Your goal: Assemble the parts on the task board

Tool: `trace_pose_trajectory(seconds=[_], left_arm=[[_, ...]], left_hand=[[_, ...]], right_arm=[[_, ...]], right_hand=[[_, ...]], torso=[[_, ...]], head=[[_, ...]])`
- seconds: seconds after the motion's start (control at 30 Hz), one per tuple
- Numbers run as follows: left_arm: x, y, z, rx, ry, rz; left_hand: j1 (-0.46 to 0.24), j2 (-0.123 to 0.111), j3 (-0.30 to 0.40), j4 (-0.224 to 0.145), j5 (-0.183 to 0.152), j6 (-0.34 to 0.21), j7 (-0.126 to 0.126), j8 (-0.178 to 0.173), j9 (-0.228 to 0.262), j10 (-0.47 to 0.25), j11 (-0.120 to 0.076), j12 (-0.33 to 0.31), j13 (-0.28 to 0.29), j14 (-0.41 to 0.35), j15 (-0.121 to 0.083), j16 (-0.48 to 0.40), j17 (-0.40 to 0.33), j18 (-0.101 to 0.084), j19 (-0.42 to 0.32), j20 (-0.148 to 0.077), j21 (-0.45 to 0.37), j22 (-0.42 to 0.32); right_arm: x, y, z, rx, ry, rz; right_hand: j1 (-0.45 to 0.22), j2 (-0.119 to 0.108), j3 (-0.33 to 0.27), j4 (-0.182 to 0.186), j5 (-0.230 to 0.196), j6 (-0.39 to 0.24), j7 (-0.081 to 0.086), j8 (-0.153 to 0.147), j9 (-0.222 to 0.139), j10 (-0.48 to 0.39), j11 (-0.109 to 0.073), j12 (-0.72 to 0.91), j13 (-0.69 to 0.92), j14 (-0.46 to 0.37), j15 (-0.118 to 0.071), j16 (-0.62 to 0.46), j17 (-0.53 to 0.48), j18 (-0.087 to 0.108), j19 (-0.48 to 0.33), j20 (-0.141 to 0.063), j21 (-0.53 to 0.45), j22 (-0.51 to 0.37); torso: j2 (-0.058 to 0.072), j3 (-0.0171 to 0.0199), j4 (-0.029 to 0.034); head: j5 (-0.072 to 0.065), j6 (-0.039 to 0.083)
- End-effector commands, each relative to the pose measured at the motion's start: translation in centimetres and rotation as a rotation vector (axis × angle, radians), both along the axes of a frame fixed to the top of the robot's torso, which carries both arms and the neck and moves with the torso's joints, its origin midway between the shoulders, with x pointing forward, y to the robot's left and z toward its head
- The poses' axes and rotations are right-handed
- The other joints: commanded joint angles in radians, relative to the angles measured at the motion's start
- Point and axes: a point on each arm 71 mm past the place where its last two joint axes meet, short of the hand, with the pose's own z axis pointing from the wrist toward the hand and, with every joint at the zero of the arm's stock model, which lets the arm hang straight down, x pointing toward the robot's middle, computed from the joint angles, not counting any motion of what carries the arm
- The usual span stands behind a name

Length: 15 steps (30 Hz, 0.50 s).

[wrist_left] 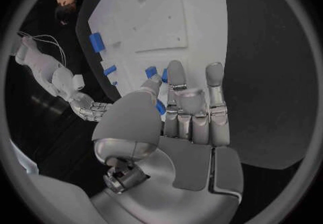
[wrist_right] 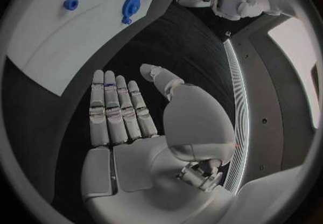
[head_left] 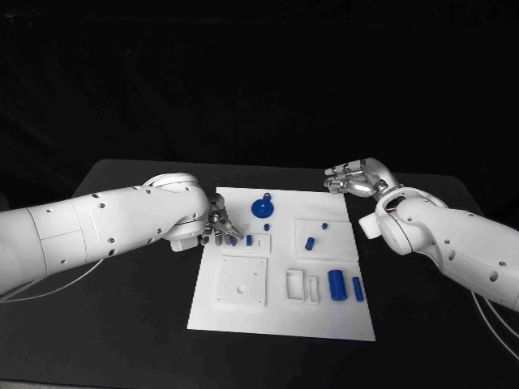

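Task board (head_left: 282,316) partly hidden by left hand (head_left: 219,228), small part beneath fingers unclear

No legible text, label, brand, number or sign in any view. Task board (head_left: 280,312): plain white surface, unmarked (holes and recesses, no lettering). Blue parts (head_left: 336,285): no visible markings. Arm shells and hands: no readable print.

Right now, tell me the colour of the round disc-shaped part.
Blue; the disc-shaped part shows best in the head view.
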Motion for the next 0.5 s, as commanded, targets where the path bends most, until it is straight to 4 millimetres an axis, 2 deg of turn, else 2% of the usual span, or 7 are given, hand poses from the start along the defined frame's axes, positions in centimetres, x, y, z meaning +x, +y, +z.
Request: trace_pose_trajectory(seconds=[0.03, 0.27, 0.5], left_arm=[[-0.25, -0.11, -0.31, 0.020, 0.022, -0.022], [-0.32, -0.15, -0.34, 0.025, 0.028, -0.028], [-0.30, -0.05, -0.38, 0.031, 0.033, -0.028]], left_hand=[[0.009, -0.008, -0.001, 0.011, -0.003, 0.005, 0.000, -0.006, 0.000, 0.053, -0.002, -0.006, 0.002, 0.002, -0.001, -0.003, 0.000, -0.015, 0.003, -0.006, -0.005, 0.020], [0.016, -0.006, 0.000, 0.006, 0.001, 0.004, 0.000, -0.007, 0.000, 0.053, -0.002, -0.007, 0.003, 0.002, 0.000, -0.003, 0.000, -0.014, 0.002, -0.005, -0.006, 0.020], [0.028, 0.010, 0.006, -0.009, 0.019, 0.001, 0.001, -0.009, 0.001, 0.053, -0.002, -0.007, 0.003, 0.002, 0.000, -0.004, -0.001, -0.013, 0.002, -0.004, -0.006, 0.020]], right_arm=[[-0.04, 0.15, 0.01, 0.000, -0.001, 0.016], [-0.05, 0.17, 0.01, 0.000, -0.001, 0.016], [-0.04, 0.17, 0.01, 0.000, -0.001, 0.016]], right_hand=[[-0.008, 0.004, -0.001, -0.002, 0.004, -0.007, 0.002, -0.002, -0.001, -0.009, -0.001, -0.002, -0.001, -0.010, -0.001, -0.003, -0.001, 0.005, -0.009, 0.001, 0.001, -0.001], [-0.009, 0.004, -0.003, 0.000, 0.003, -0.007, 0.002, -0.002, -0.001, -0.008, -0.002, -0.002, -0.001, -0.009, -0.001, -0.003, -0.001, 0.005, -0.009, 0.001, 0.001, -0.001], [-0.009, 0.004, -0.003, 0.000, 0.003, -0.007, 0.002, -0.002, -0.001, -0.008, -0.002, -0.002, -0.001, -0.009, -0.001, -0.003, -0.001, 0.005, -0.009, 0.001, 0.001, -0.001]], torso=[[0.000, -0.0005, 0.0003], [0.000, -0.0006, 0.0003], [0.000, -0.0002, -0.0002]], head=[[0.000, 0.000], [0.002, -0.001], [0.003, 0.000]])
